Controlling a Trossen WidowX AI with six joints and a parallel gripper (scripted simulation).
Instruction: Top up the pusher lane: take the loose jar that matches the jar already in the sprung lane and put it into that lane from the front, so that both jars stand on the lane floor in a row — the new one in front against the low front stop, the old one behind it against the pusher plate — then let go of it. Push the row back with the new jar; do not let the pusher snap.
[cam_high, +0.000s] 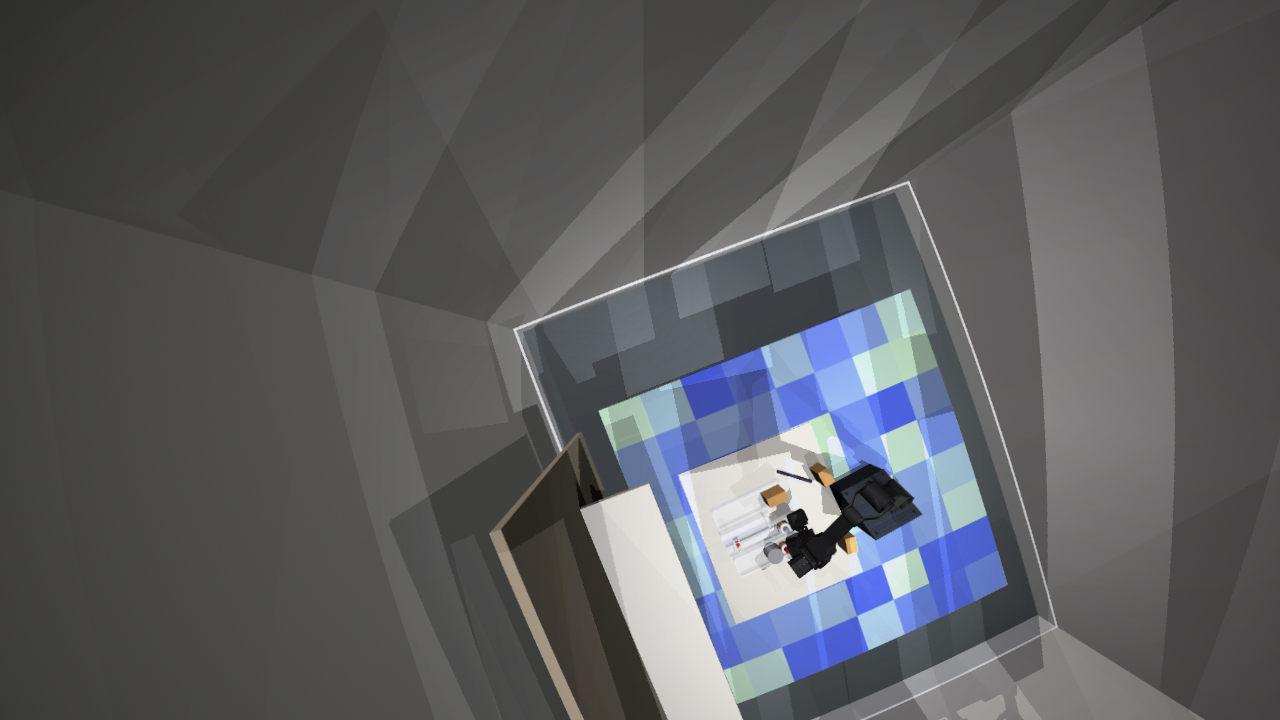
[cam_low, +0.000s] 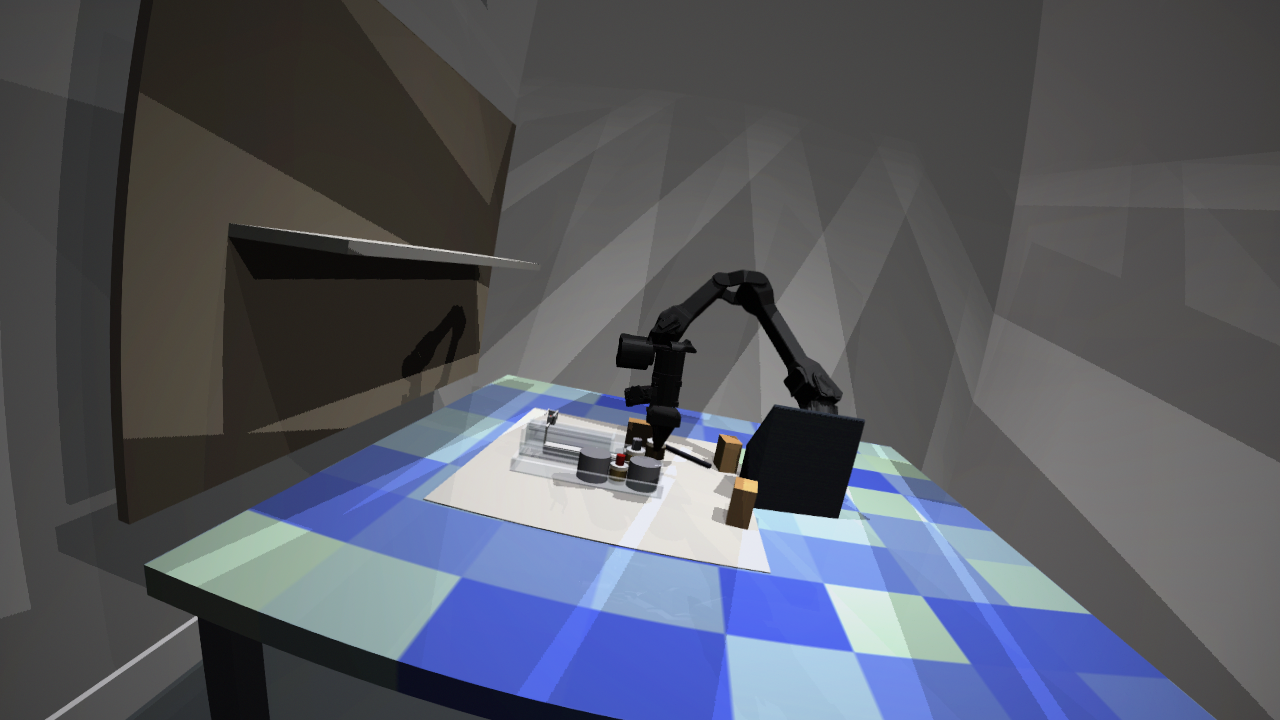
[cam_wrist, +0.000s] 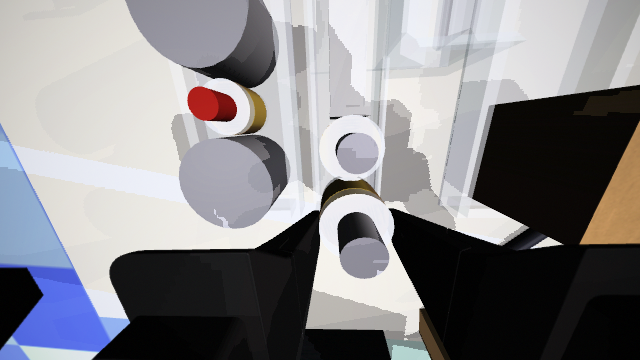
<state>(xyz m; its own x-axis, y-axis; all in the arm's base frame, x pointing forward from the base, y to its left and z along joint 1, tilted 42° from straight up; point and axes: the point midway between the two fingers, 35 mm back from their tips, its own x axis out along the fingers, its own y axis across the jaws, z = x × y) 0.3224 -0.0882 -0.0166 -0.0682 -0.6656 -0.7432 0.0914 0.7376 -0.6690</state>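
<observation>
My gripper (cam_wrist: 352, 216) (cam_low: 659, 445) is shut on a jar with a dark knob (cam_wrist: 364, 257) (cam_low: 656, 454), a white top and a gold-brown body. The held jar looks upright, at the front end of the middle clear lane (cam_wrist: 324, 45). The matching lane jar (cam_wrist: 352, 150), with a grey knob and white top, stands straight behind it; the two look touching or nearly so. A thin dark edge shows behind the lane jar, where the pusher plate is. The held jar's base and the low front stop are hidden.
A red-knobbed jar (cam_wrist: 204, 104) (cam_low: 620, 459) stands between two large grey cylinders (cam_wrist: 227, 182) (cam_wrist: 200, 25), left of the middle lane in the wrist view. A wooden block (cam_wrist: 545, 165) (cam_high: 775, 495) is on the right. A black rod (cam_low: 688, 456) and two wooden blocks (cam_low: 728, 454) (cam_low: 742, 503) lie nearer the arm's base.
</observation>
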